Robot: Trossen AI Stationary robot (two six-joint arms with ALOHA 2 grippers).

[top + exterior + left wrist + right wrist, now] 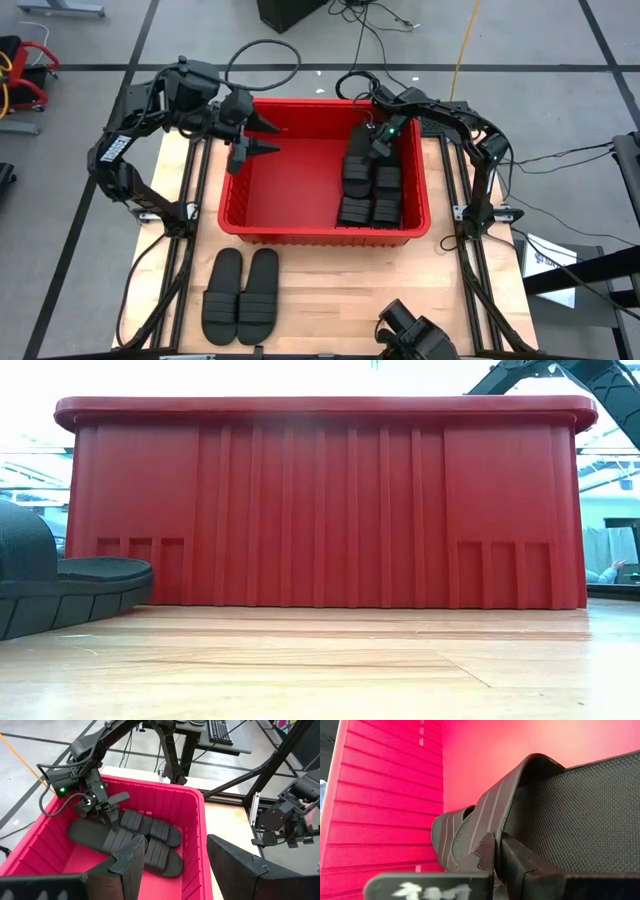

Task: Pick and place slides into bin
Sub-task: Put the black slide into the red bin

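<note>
The bin (300, 190) stands at the middle of the table (330, 290), its red walls whole and upright. Its right-hand part holds a pile of slides (372, 185), three or four by appearance, overlapping so that an exact count cannot be made; its left-hand part is bare floor. Two further slides (240, 295) lie side by side on the table just in front of the bin, soles down, straps up.

Step in hand, by judgement: placing a slide into the bin on the right side. The right gripper (375, 140) is down inside the bin at the far end of the pile. Its own camera shows the fingers drawn almost together, apparently pinching the edge of a slide's strap (495, 820). The release appears not yet made.

The left gripper (258, 135) hangs above the bin's far left corner, fingers spread wide, holding nothing.

Next move, by judgement: the right gripper opens and lifts clear; one arm then goes to the pair on the table.
</note>
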